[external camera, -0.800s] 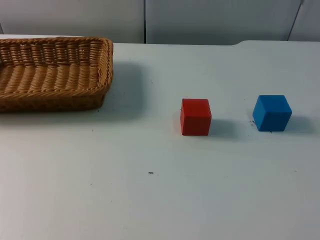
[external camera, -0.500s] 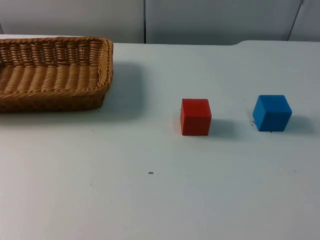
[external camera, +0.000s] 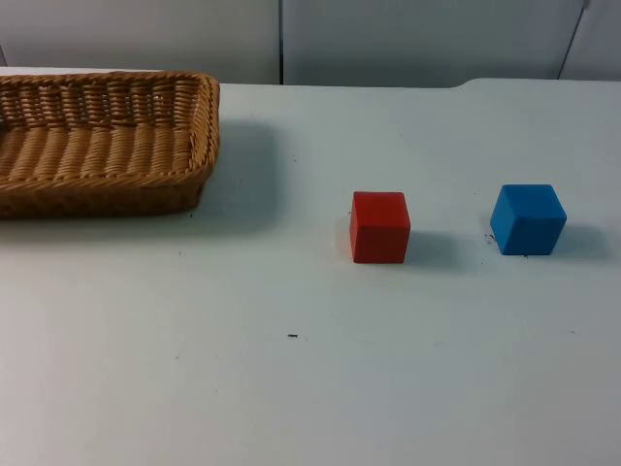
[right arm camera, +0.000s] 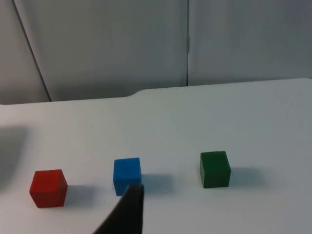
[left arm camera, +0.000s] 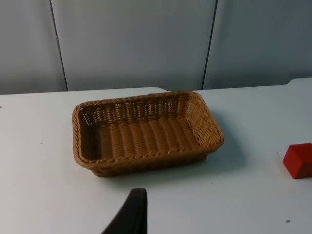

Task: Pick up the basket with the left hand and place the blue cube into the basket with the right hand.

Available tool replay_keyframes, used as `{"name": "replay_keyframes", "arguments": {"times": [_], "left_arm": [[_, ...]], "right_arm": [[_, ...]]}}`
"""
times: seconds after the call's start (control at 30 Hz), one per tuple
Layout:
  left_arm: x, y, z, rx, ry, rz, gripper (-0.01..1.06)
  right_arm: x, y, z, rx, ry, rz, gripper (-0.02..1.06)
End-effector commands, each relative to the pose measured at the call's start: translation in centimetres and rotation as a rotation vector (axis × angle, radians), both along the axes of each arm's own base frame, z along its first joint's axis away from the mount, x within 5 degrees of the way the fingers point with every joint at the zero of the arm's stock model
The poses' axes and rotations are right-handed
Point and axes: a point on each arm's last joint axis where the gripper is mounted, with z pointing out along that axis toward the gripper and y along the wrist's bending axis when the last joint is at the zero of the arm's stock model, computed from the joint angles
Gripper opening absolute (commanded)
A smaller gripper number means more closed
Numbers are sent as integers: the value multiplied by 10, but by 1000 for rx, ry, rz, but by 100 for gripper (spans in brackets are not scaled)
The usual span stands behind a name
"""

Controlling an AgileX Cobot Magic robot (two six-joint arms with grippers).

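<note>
The left gripper [left arm camera: 132, 214] hangs short of the basket [left arm camera: 146, 131], apart from it; one black fingertip is all that can be made out, so I cannot tell how it is set. The right gripper [right arm camera: 127, 209] hangs well above the table, apart from the blue cube [right arm camera: 127, 175], and its state too I cannot tell. The basket sits flat on the table [external camera: 310, 369] by the partition wall [external camera: 388, 39]. The blue cube [external camera: 527, 219] stands well apart from the basket, between a red cube [right arm camera: 48, 188] and a green cube [right arm camera: 215, 169].
</note>
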Motion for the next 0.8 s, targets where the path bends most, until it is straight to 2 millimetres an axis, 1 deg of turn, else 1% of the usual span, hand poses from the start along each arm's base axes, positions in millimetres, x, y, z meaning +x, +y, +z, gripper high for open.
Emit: {"name": "replay_keyframes", "arguments": {"times": [0.0,0.13,0.17,0.2,0.27,0.3,0.33,0.37,0.43,0.5,0.53,0.63,0.67,0.7,0.73,0.77], "left_arm": [[6,0,9,-14,-7,-1,96],[23,1,18,-39,30,9,96],[23,1,18,-39,30,9,96],[27,1,19,-43,42,12,96],[43,1,20,-64,86,7,96],[45,0,20,-70,93,4,96],[56,0,19,-90,125,-3,96],[56,0,19,-90,125,-3,96],[73,-1,18,-116,164,-11,96],[90,-1,17,-105,188,-19,96],[90,-1,17,-105,188,-19,96],[121,0,12,-84,221,-28,96],[121,0,12,-84,221,-28,96],[132,0,8,-86,245,-37,96],[148,-1,3,-93,274,-48,96],[154,-1,0,-94,286,-55,96]], "right_arm": [[9,0,6,-10,-3,7,105],[32,-1,12,-18,31,11,105],[32,-1,12,-18,31,11,105],[38,-1,12,-18,42,11,105],[52,-2,11,-17,64,11,105],[54,-2,10,-16,72,11,105],[62,-2,9,-15,98,11,105],[62,-2,9,-15,98,11,105],[71,-2,6,-8,134,14,104],[77,-2,4,-4,156,14,104],[77,-2,4,-4,156,14,104],[81,-3,4,-11,146,11,104],[81,-3,4,-11,146,11,104],[82,-3,5,-12,138,11,104],[82,-3,6,-12,126,11,104],[83,-3,6,-13,121,11,104]]}}
